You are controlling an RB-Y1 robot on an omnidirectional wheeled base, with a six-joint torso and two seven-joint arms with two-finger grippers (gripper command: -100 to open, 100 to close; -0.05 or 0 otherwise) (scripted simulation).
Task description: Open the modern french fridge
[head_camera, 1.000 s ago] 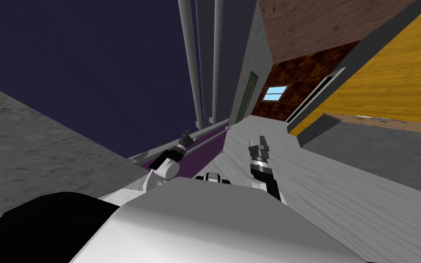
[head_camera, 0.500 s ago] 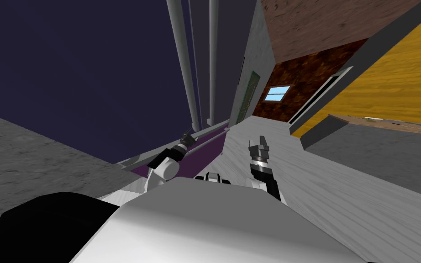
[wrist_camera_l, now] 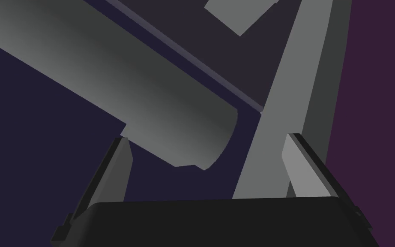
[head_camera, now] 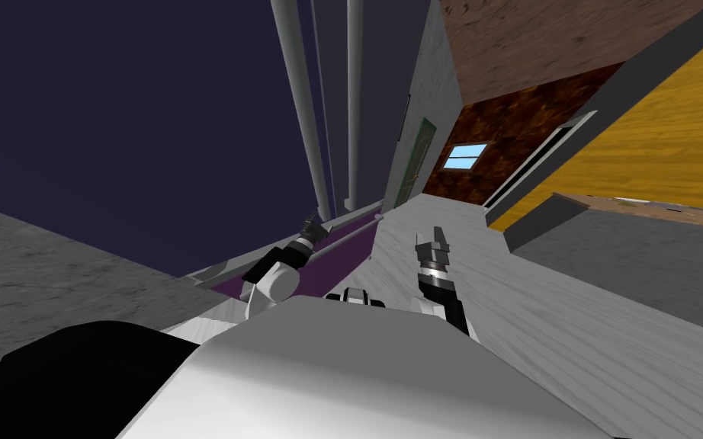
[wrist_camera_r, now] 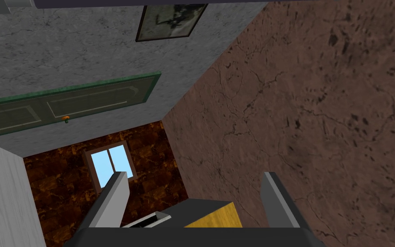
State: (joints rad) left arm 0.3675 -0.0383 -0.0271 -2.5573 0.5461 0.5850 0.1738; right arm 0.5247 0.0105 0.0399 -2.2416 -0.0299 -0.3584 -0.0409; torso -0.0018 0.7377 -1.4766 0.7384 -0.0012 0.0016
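The tall dark navy fridge (head_camera: 152,114) stands close in front, its face taking up the upper left of the head view. Its two doors meet at a thin seam, and a long round grey bar runs along each side of that seam. Both bars have their long axis upright along the doors; they are parallel and near each other. The left door's handle (head_camera: 300,114) points down to a blunt lower end just above a purple drawer front (head_camera: 346,255). The right door's handle (head_camera: 353,99) stops at about the same level. A thinner grey bar (head_camera: 346,235) lies level across the drawer front, at right angles to the upright pair.

The left tool (head_camera: 313,225) sits at the lower end of the left door's handle. In the left wrist view the left tool (wrist_camera_l: 206,138) has its two blades spread wide. The left door's handle (wrist_camera_l: 149,98) slants in toward it, and the cut end lies between the fingertips. One fingertip (wrist_camera_l: 121,148) is right at the bar's edge, and the other (wrist_camera_l: 297,161) stands apart from it, so the bar is not pinched. Behind that second blade a flat grey strip (wrist_camera_l: 278,107) runs beside the purple drawer front (wrist_camera_l: 363,107).

The right tool (head_camera: 430,238) hangs to the right over the pale wood-grain floor (head_camera: 540,305), well apart from the fridge. Its blades (wrist_camera_r: 195,173) are spread as well.
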